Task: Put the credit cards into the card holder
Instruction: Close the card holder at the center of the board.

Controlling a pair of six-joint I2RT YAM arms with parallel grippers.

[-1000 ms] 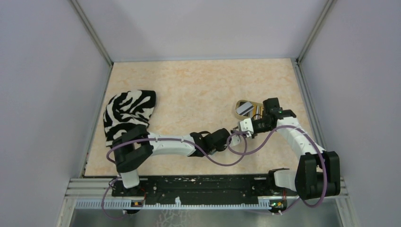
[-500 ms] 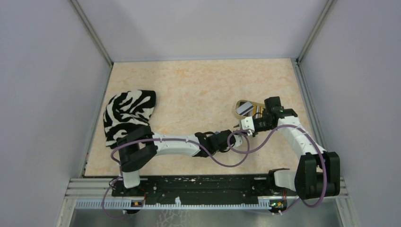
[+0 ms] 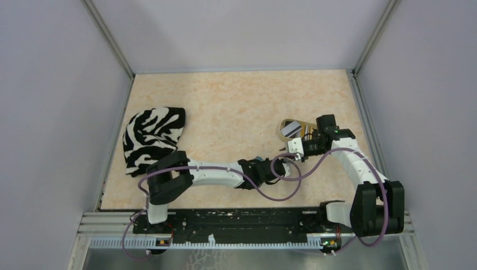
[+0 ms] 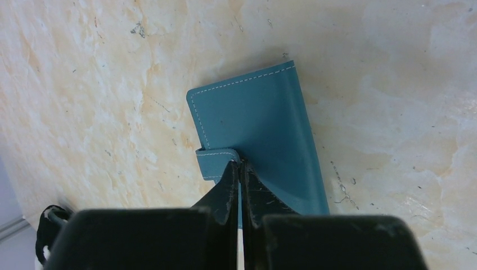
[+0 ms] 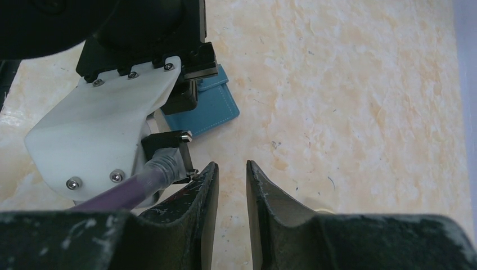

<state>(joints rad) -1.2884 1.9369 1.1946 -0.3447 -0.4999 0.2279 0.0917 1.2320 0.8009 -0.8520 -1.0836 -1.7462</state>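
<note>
The teal card holder [image 4: 256, 126] lies closed and flat on the table, its snap tab [image 4: 216, 162] at its left edge. My left gripper [image 4: 240, 167] is shut, its tips at the inner end of the tab. In the right wrist view the holder [image 5: 211, 109] shows partly under the left gripper's white mount. My right gripper [image 5: 232, 171] is slightly open and empty, well above the bare table beside the holder. In the top view both grippers meet at mid-right, left [image 3: 280, 167] and right [image 3: 291, 152]. A grey-silver credit card [image 3: 291, 129] lies in the beige tray.
The beige oval tray [image 3: 283, 124] sits just behind the right gripper, with more cards partly hidden by the arm. A zebra-striped cloth [image 3: 151, 135] lies at the far left. A purple cable [image 3: 281, 185] loops over the table between the arms.
My left arm has stretched further right but its gripper tips have barely moved. The right arm has barely moved.
</note>
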